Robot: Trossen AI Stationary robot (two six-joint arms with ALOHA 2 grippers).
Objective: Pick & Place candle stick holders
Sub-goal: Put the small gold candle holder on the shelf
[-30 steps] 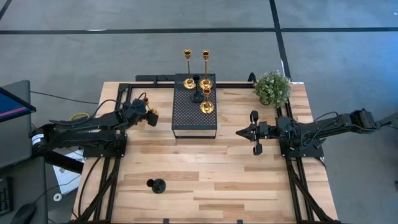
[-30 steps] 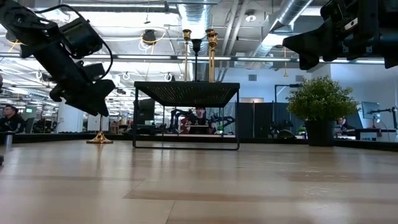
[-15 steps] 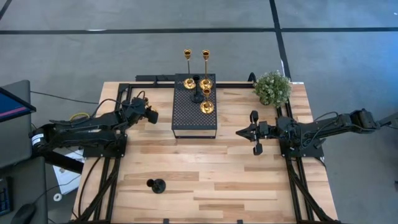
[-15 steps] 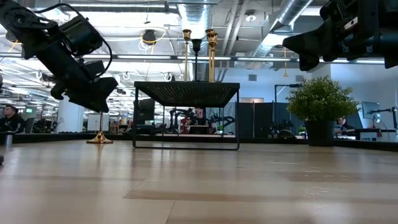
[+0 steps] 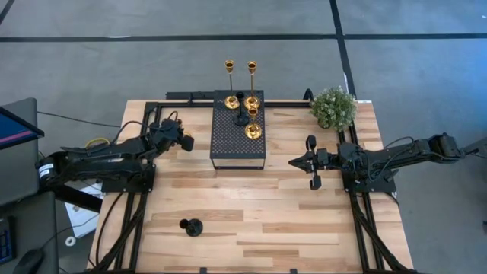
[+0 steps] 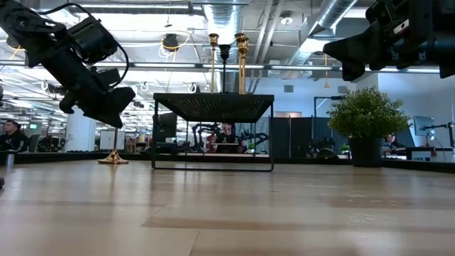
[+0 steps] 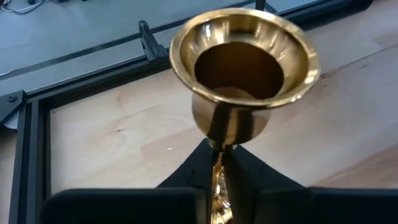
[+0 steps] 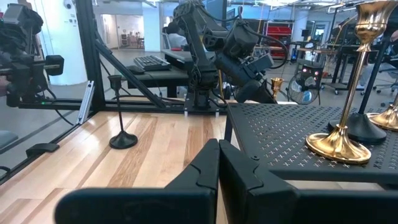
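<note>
Wooden desk (image 5: 251,213): black perforated stand (image 5: 237,131), potted plant (image 5: 333,107), one black candle holder (image 5: 191,226) and one gold candle holder (image 6: 114,153) are carried directly.

gold candle stick holder (image 7: 244,81) base hidden, stem between fingers (image 7: 186,180)

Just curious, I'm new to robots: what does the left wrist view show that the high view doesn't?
Left wrist only: a shiny gold candlestick holder seen into its cup, its stem pinched by the left gripper. High only: the black perforated platform, bushy green plant, a short black candlestick holder standing alone, and the waiting right gripper. Both: the left gripper and the light wooden table.
</note>
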